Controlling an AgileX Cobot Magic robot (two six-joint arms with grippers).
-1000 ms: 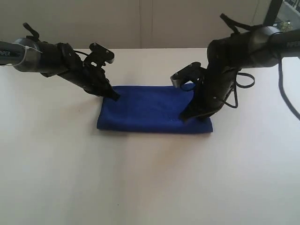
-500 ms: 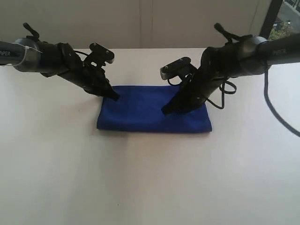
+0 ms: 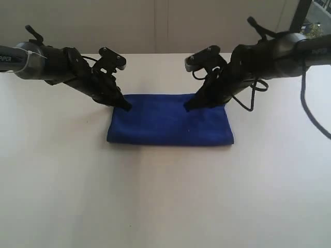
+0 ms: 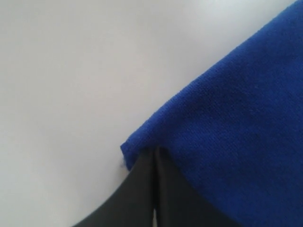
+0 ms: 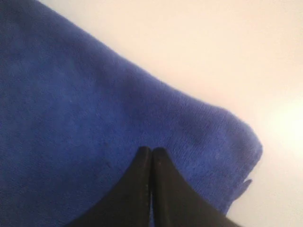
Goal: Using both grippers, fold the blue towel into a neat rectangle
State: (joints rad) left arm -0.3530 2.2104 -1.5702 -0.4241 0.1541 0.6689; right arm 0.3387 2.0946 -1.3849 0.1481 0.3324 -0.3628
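Crosswise — blue towel (image 3: pixel 170 121) long axis L–R; left hand (image 3: pixel 126 107), right hand (image 3: pixel 187 107) pinched closed.

White table (image 3: pixel 165 196), pale wall (image 3: pixel 155 26) behind, window (image 3: pixel 314 21) at corner

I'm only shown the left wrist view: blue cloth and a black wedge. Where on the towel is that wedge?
Observer: That's the left tool, at the far left corner of the blue towel in the exterior view.
Operator: Is there a second arm?
Observer: Yes. The right tool points down near the towel's far edge, a little right of the middle.
Operator: Is it open?
Observer: No. The right wrist view shows its fingertips shut together over the cloth.
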